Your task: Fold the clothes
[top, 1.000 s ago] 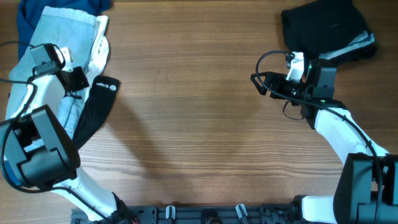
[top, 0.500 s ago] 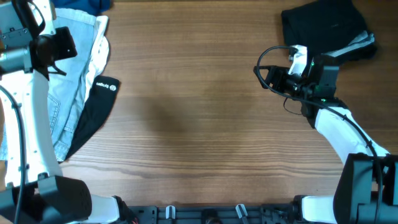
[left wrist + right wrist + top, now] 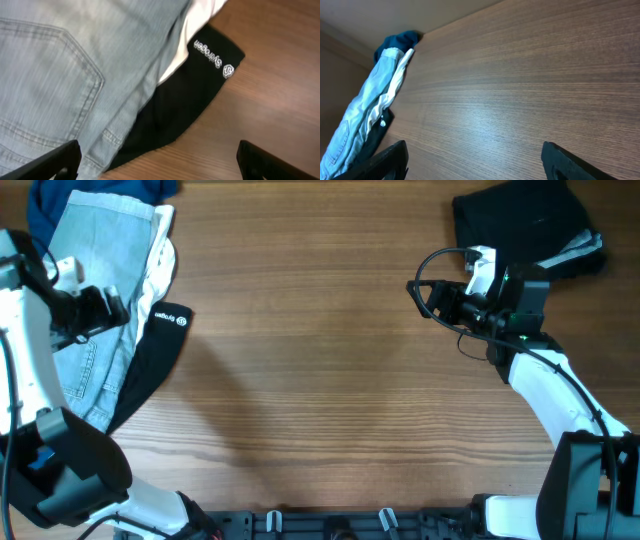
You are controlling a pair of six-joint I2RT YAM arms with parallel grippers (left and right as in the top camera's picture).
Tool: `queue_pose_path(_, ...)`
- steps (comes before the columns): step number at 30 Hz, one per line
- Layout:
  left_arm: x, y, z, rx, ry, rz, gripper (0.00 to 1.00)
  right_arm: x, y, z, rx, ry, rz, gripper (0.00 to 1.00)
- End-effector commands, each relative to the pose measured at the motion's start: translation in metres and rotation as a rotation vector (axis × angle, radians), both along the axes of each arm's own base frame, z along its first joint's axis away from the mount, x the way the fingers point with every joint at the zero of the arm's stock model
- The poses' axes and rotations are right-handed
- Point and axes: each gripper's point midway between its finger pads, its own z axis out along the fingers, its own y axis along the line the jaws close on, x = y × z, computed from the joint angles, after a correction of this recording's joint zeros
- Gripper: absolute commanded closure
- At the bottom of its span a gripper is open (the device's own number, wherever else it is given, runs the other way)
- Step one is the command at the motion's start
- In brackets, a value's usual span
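The clothes lie in a heap at the table's far left. Faded light-blue denim jeans [image 3: 85,350] [image 3: 55,75] are on top, over a white piece [image 3: 163,265] [image 3: 202,12] and a black garment with a white logo [image 3: 150,360] [image 3: 195,85], with navy cloth [image 3: 95,195] behind. My left gripper [image 3: 105,310] [image 3: 157,162] hovers over the jeans' edge, open, with nothing between its fingers [image 3: 50,162]. My right gripper [image 3: 432,302] [image 3: 475,157] stands open over bare wood at the right, pointing left toward the distant heap [image 3: 365,120].
A folded black stack with a pale piece tucked in it [image 3: 525,220] sits at the far right corner, just behind the right arm. Bare wooden tabletop [image 3: 320,380] spreads between the two arms. A rail of clips [image 3: 330,525] runs along the front edge.
The left gripper rose, came back down and opened. The jeans lie much as they did before. The right arm barely shifted.
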Motion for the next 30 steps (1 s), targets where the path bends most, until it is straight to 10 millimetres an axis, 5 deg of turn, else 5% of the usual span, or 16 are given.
queue_pose_path(1, 0.013, 0.003, -0.053, 0.014, 0.041, -0.058, 0.00, 0.002, 0.003, 0.015, 0.008, -0.035, 0.019, 0.14)
queue_pose_path(7, 0.052, 0.030, -0.105, 0.085, 0.001, -0.043, 0.00, 0.000, 0.003, 0.013, 0.010, -0.020, 0.017, 0.13)
queue_pose_path(10, 0.054, 0.031, -0.125, 0.075, 0.020, -0.044, 0.00, 0.000, 0.003, 0.013, 0.010, -0.019, 0.017, 0.13)
queue_pose_path(12, 0.055, 0.031, -0.122, 0.077, 0.015, -0.040, 0.22, 0.000, 0.003, 0.013, 0.010, -0.020, 0.017, 0.13)
queue_pose_path(14, 0.055, 0.031, -0.120, 0.076, 0.011, -0.032, 0.70, 0.000, 0.003, 0.013, 0.010, -0.019, 0.017, 0.12)
queue_pose_path(17, 0.054, 0.030, -0.116, 0.069, 0.007, -0.016, 0.88, 0.000, 0.003, 0.013, 0.010, -0.019, 0.017, 0.12)
queue_pose_path(20, 0.053, 0.029, -0.106, 0.073, -0.002, -0.015, 0.73, 0.000, 0.003, 0.013, 0.010, -0.019, 0.017, 0.12)
queue_pose_path(22, 0.053, 0.028, -0.106, 0.069, -0.004, -0.017, 0.51, 0.000, 0.003, 0.013, 0.010, -0.019, 0.017, 0.12)
queue_pose_path(30, 0.050, 0.024, -0.106, -0.036, -0.025, 0.051, 0.45, -0.002, 0.003, 0.010, 0.009, -0.002, 0.018, 0.12)
